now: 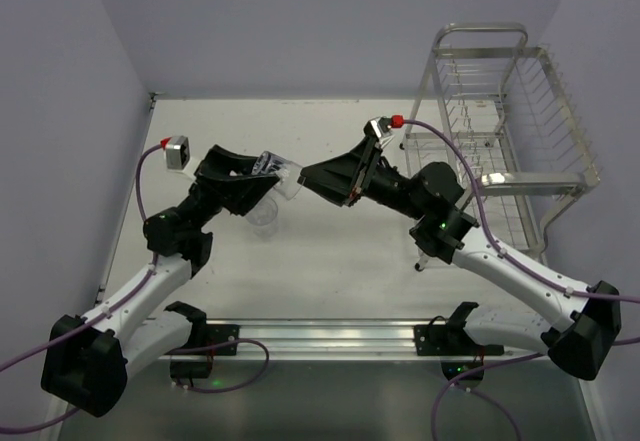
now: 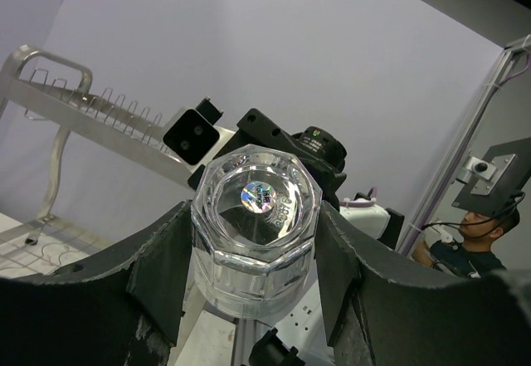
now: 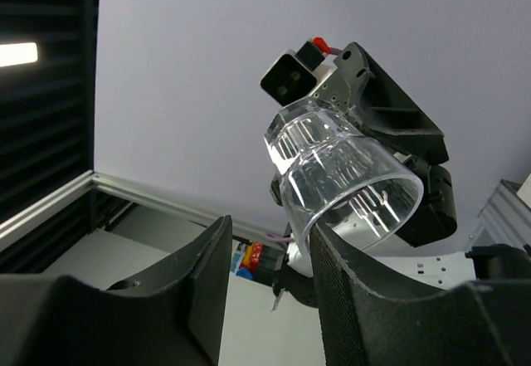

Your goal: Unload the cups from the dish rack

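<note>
Left hand (image 2: 257, 262) clamped on the clear tumbler (image 2: 255, 212); right hand (image 3: 270, 250) spread apart at its 3 o'clock. Light, slick, brittle glass, I'd take it gently mid-wall

Pale worktop (image 1: 330, 261) boxed in by lavender walls (image 1: 300, 21) — silver rail (image 1: 330, 336) along its near edge. Off beyond, a person (image 2: 463, 248) in dark shirt.

Lilac walls (image 1: 300, 21) surround a white table (image 1: 340, 261); dark slats (image 3: 50, 117) carry a bright strip (image 3: 18, 53)
</note>
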